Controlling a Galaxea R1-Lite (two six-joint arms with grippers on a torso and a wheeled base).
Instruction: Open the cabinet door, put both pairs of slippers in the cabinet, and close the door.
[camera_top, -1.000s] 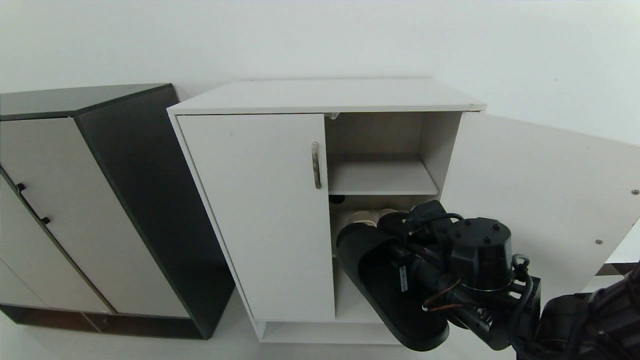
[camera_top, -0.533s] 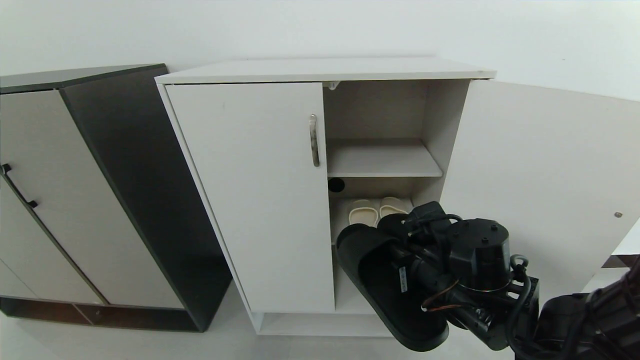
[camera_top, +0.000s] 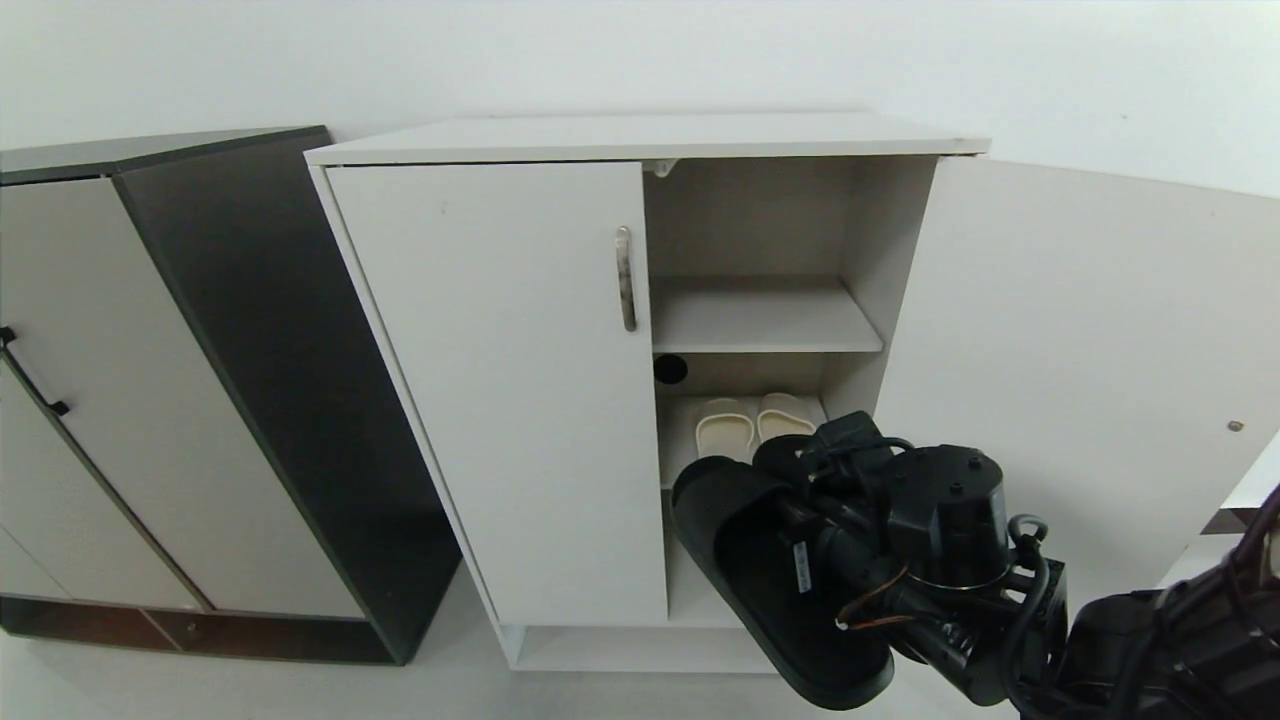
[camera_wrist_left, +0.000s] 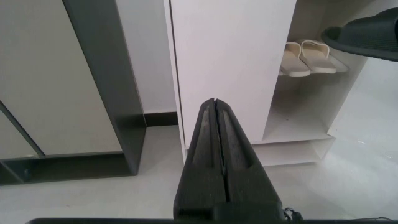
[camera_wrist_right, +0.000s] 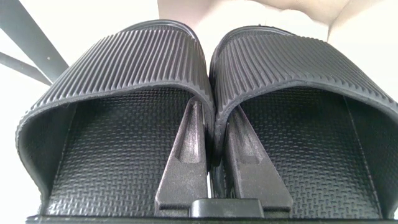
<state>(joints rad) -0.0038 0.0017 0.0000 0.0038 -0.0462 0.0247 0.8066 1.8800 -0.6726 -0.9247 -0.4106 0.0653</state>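
Since a second ago the whole head view has shifted, so the camera has moved and the cabinet (camera_top: 480, 400) only seems to stand elsewhere. The beige slippers (camera_top: 755, 425), half hidden then, are now mostly in sight. The right arm sits a touch lower in the frame with the same load.

In the head view the cabinet's left door (camera_top: 500, 300) is shut, with its handle (camera_top: 625, 278) at the inner edge. The right door (camera_top: 1080, 380) is swung wide open. Inside, the top shelf (camera_top: 765, 315) is bare. The beige slippers lie side by side on the shelf below it, heels toward the camera. The black slippers (camera_top: 770, 580) hang in front of the open half, outside the cabinet, toes pointing up and in toward the opening. A dark cabinet (camera_top: 250, 400) stands just beside the white one on the left.

In the left wrist view the left gripper (camera_wrist_left: 214, 106) hovers above the floor (camera_wrist_left: 155, 186) in front of the shut door. Its fingers (camera_wrist_left: 205, 143) are pressed together with nothing between them. The beige slippers lie on their shelf farther off, and a black toe juts in above them.

In the right wrist view the right gripper (camera_wrist_right: 210, 143) has one finger inside each black slipper. The fingers (camera_wrist_right: 183, 155) pinch the two touching inner walls together, so the pair is held side by side.
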